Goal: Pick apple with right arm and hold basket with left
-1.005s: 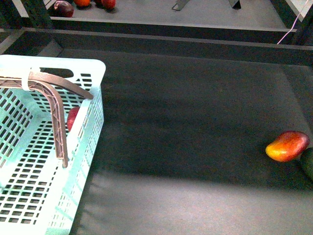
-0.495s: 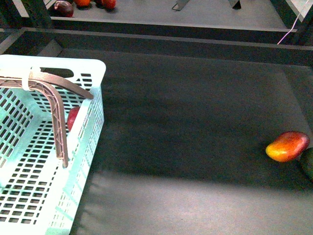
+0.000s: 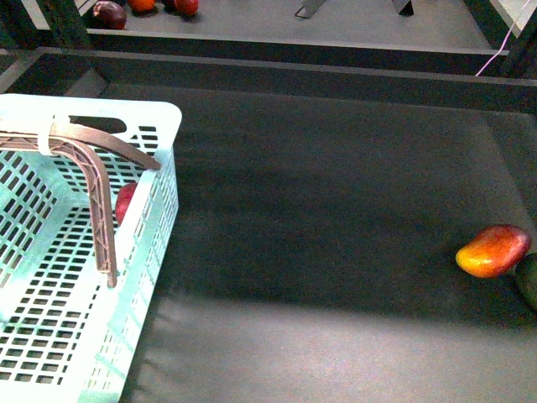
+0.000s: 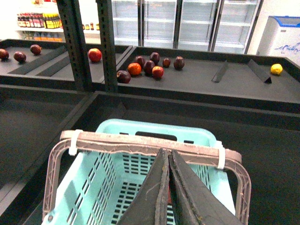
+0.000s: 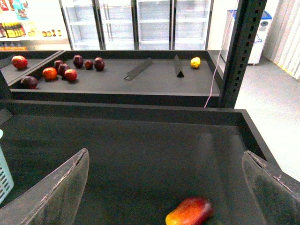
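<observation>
The pale turquoise basket (image 3: 159, 168) stands at the table's left, its brown handles (image 3: 101, 193) swung up. Inside it, against the right wall, the red apple (image 3: 126, 201) shows partly behind a handle. In the left wrist view my left gripper (image 4: 168, 153) is shut, its tips just over the joined handles (image 4: 117, 140) above the basket (image 4: 140, 129); whether it touches them I cannot tell. My right gripper (image 5: 165, 153) hangs wide open over the bare mat, holding nothing, with an orange-red mango (image 5: 190, 212) below it. Neither gripper shows in the front view.
The mango (image 3: 493, 250) and a dark green fruit (image 3: 529, 281) lie at the table's right edge. A raised dark ledge (image 3: 294, 71) bounds the back, with a shelf of loose fruit (image 4: 150, 65) beyond. An upright post (image 5: 241, 51) stands at the right rear.
</observation>
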Action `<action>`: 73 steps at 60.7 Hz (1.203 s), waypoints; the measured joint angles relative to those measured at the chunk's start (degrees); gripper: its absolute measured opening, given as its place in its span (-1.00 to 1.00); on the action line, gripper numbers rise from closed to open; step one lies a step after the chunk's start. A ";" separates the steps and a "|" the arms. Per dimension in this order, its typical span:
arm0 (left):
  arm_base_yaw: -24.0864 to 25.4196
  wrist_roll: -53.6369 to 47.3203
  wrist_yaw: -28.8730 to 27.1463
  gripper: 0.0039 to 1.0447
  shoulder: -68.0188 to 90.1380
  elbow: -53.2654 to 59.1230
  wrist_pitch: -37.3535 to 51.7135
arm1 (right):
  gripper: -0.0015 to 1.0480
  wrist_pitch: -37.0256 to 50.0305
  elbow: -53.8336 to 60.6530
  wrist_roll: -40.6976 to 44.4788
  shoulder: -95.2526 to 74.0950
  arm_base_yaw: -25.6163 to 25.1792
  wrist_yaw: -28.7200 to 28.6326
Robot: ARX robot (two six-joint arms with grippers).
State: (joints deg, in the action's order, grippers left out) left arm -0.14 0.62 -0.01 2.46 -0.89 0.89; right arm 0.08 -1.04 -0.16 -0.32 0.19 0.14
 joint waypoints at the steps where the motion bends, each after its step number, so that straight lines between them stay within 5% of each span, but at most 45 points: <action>1: 0.00 0.00 0.00 -0.95 -0.87 0.00 -0.31 | 0.83 0.00 0.00 0.00 0.00 0.00 0.00; 49: 0.00 0.04 0.00 -0.93 -2.10 0.00 -0.81 | 0.83 0.00 0.00 0.00 0.00 0.00 -0.02; 73: 0.00 0.00 0.00 0.51 -2.10 0.00 -0.81 | 0.83 0.00 0.00 0.00 0.02 0.00 0.00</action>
State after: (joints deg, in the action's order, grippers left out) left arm -0.14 0.62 -0.01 0.36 -0.89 0.08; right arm 0.08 -1.04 -0.16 -0.30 0.19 0.14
